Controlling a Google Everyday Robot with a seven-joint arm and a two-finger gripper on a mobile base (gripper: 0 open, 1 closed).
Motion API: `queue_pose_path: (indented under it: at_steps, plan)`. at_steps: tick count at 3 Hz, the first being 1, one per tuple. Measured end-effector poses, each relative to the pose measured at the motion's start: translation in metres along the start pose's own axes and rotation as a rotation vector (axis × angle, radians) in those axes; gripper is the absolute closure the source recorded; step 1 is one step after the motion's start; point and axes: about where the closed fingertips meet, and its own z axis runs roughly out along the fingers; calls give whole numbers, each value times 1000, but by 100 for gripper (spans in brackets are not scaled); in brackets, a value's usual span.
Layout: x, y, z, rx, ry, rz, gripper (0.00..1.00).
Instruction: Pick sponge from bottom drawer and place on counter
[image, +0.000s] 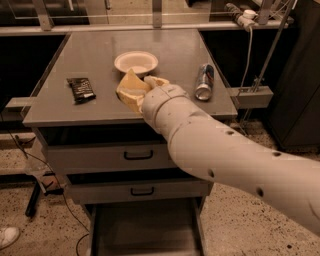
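above the counter (100, 55), the gripper (149, 91) meets the sponge (130, 91); the wrist (167, 107) hides its grip.

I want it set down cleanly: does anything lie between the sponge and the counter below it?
Nothing visible does. The sponge is at the tool, over the counter near its front edge. The bowl lies just behind it, the packet and the can off to either side.
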Motion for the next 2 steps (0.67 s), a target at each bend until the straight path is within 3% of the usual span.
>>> queue_pose_path:
  at_steps: [1,2]
  plan:
    - [9,-4,23,-17,3,17,100]
    - [16,-18,45,-45,14,-17,100]
